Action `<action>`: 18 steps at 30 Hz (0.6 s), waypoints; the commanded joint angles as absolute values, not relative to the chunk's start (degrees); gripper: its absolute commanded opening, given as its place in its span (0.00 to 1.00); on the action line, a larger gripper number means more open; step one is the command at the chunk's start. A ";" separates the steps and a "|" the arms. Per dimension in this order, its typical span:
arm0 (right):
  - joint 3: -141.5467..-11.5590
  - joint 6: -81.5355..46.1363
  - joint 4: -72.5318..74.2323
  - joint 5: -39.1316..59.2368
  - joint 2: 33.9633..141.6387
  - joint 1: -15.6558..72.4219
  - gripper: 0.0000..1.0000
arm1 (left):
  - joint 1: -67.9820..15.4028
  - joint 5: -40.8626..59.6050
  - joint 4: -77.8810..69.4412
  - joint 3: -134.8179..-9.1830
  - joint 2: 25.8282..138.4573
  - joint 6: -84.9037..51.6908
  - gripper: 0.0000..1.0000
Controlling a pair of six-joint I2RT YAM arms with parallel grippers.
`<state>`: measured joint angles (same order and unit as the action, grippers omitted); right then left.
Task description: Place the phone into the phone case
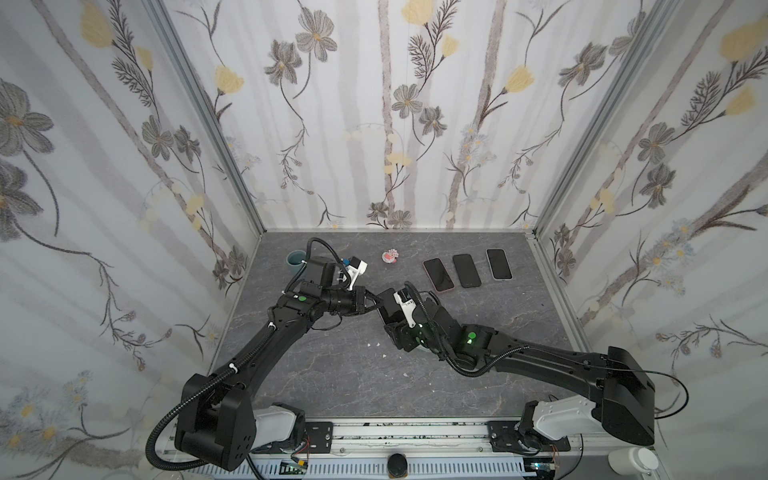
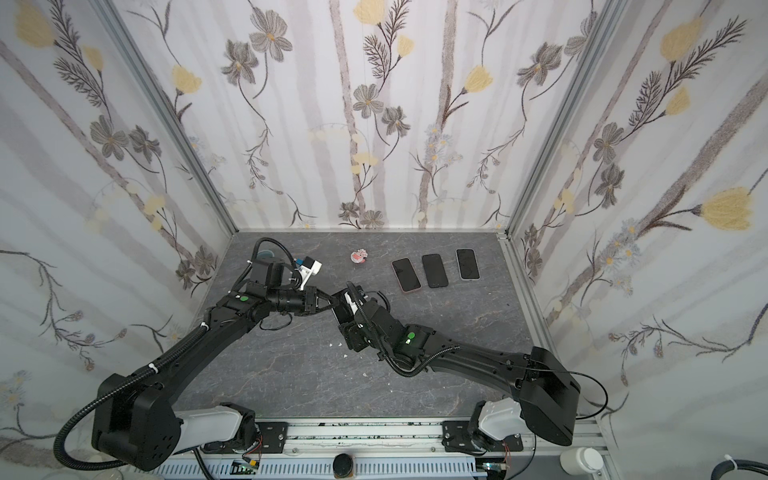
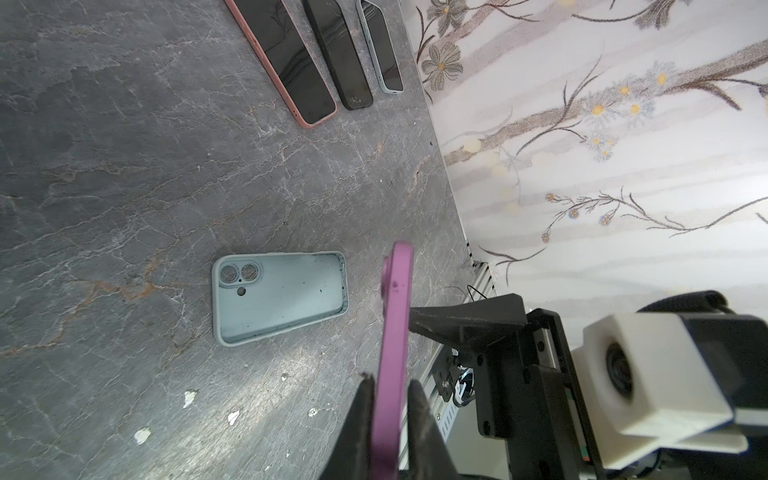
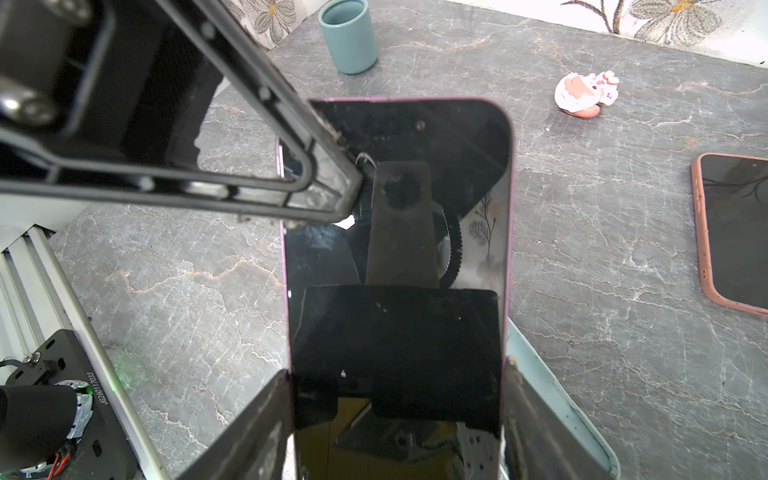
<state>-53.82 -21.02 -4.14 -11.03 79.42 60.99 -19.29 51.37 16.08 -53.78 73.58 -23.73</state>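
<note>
Glossy glass on the phone [image 4: 399,328]; matt phone case [image 3: 278,297]; veined stone-look table [image 3: 124,166].

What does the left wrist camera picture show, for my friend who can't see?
The left gripper pinches a purple phone, seen edge-on, above a grey table. An empty pale blue phone case lies open side up on the table, and three more phones sit in a row farther off.
</note>
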 commanded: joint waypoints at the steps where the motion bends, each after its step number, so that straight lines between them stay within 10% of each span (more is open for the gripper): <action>1: -54.07 -20.87 -0.53 -10.44 79.28 61.04 0.37 | -19.21 53.00 14.33 -53.76 73.74 -23.66 0.03; 7: -51.66 -21.43 5.16 -12.91 79.24 61.00 0.43 | -19.16 46.92 11.57 -53.84 72.75 -26.18 0.00; 18: -59.86 -19.35 4.33 -20.72 80.13 60.52 1.00 | -19.11 38.87 -4.35 -54.02 66.45 -32.11 0.00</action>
